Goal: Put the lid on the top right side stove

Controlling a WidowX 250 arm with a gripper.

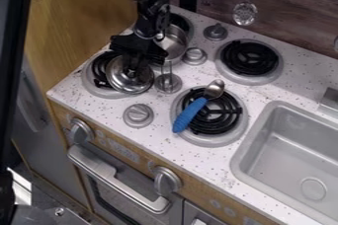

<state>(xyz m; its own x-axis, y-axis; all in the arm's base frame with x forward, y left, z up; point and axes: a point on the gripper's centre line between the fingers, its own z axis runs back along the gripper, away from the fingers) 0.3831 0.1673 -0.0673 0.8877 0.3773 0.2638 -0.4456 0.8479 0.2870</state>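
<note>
The lid [134, 84] lies directly beneath the gripper [133, 69], whose state, spread or pinching, one cannot tell, while the top right burner [249, 58] sits well apart, rightward in view from it.

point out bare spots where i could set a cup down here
The back right burner is bare, as is the counter between it and the sink. The sink basin is open too. It is crowded at the left burners, with the end effector, lid and pot, and a spoon lies across the front right burner.
</note>
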